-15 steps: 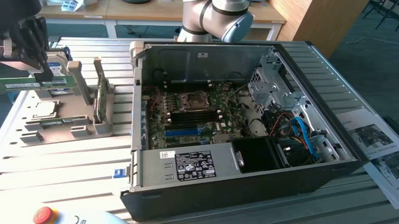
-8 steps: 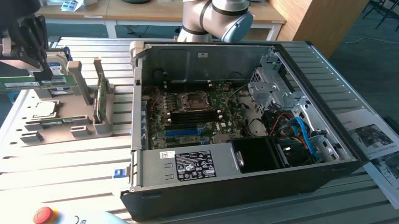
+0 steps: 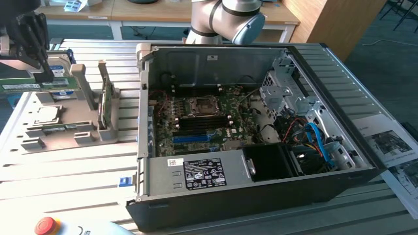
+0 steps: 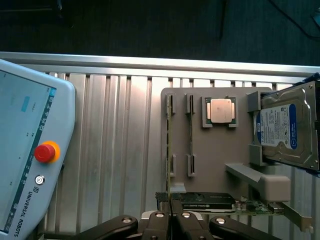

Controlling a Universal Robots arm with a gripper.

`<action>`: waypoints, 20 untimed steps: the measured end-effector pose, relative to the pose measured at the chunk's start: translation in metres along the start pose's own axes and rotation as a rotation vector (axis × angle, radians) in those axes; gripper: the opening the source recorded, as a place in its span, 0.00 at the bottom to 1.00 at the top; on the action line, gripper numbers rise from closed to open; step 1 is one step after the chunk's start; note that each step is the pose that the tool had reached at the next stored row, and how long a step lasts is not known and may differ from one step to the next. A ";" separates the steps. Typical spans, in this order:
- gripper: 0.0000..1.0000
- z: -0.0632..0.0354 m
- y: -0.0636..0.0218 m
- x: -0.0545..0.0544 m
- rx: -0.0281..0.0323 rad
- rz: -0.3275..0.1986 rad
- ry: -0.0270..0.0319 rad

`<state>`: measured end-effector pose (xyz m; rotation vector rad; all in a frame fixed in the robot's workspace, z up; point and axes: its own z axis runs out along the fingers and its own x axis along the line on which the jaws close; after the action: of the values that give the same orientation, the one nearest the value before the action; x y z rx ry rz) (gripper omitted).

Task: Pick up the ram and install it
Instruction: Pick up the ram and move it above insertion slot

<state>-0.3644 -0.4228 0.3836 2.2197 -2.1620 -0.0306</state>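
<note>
The jaws are clenched on the ram (image 4: 168, 145), pinching its flat faces so that the green stick runs edge-on out from the gripper (image 4: 172, 219). The stick looks light, stiff and thin, and likely brittle at its chips and contacts, so a mid-length pinch without twisting seems right. The gripper hangs pointing down above the grey fixture tray (image 4: 215, 150), near the hard drive (image 4: 287, 127). In the exterior view it sits at about 10 o'clock of the open computer case (image 3: 261, 200).
</note>
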 end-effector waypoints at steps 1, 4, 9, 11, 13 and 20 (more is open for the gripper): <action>0.12 0.0000 0.0000 0.000 0.0000 0.000 0.0001; 0.12 -0.0003 -0.0011 0.000 -0.0004 0.000 0.0003; 0.12 -0.0004 -0.0088 0.001 -0.0003 0.000 0.0001; 0.12 -0.0006 -0.0126 0.001 -0.0004 0.000 0.0001; 0.12 -0.0008 -0.0167 0.001 -0.0006 0.000 0.0001; 0.12 -0.0015 -0.0327 0.003 -0.0018 0.000 0.0000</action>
<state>-0.3316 -0.4249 0.3837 2.2187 -2.1610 -0.0325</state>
